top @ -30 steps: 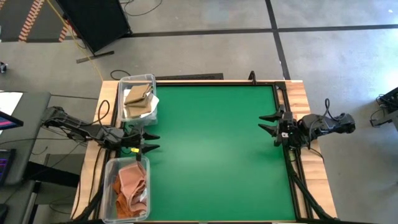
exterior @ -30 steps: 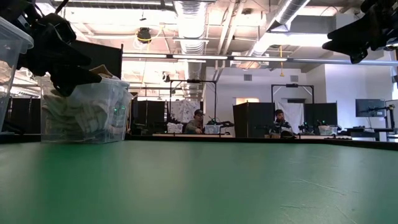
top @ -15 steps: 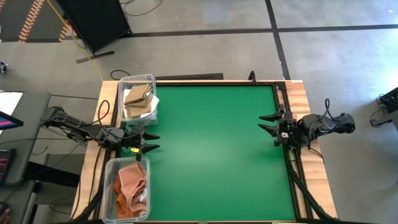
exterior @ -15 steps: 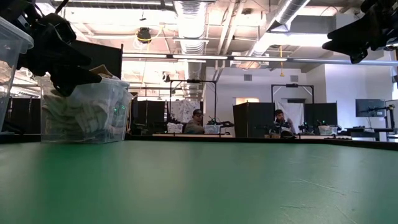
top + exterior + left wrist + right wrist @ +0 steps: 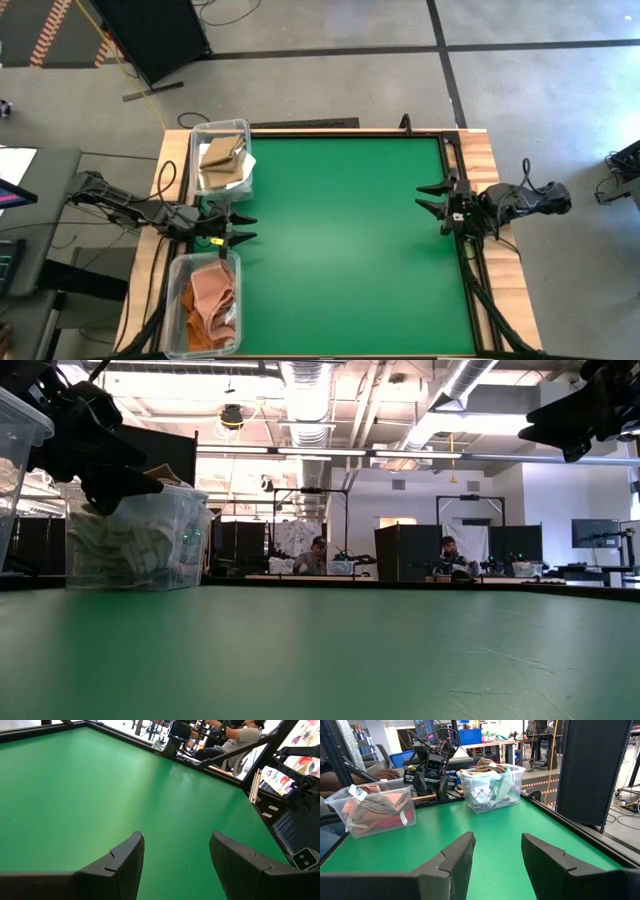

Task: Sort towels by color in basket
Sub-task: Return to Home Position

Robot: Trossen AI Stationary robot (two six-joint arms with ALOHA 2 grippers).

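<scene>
- Nearest, at the table's (image 5: 340, 240) left edge, a clear bin (image 5: 172, 300) holds the salmon and rust towels (image 5: 208, 300).
- Just beyond it, the left gripper (image 5: 250, 228) hovers over the green surface between the two bins, jaws released and spread apart.
- Across the table, the right gripper (image 5: 422, 197) hangs by the right edge, jaws likewise spread.
- Farther back on the left, a second bin (image 5: 194, 160) contains the tan and white towels (image 5: 218, 153).
- In the room beyond, two people (image 5: 316, 553) show.

The flat table mat (image 5: 340, 240) is plain green, framed by a pale wooden edge (image 5: 478, 150). One clear plastic bin (image 5: 220, 123) holds tan, white and pale green folded towels (image 5: 218, 155); the other clear plastic bin (image 5: 205, 256) holds salmon pink and rust-orange folded towels (image 5: 212, 295). The left gripper (image 5: 243, 228) and the right gripper (image 5: 424, 196) are black.
</scene>
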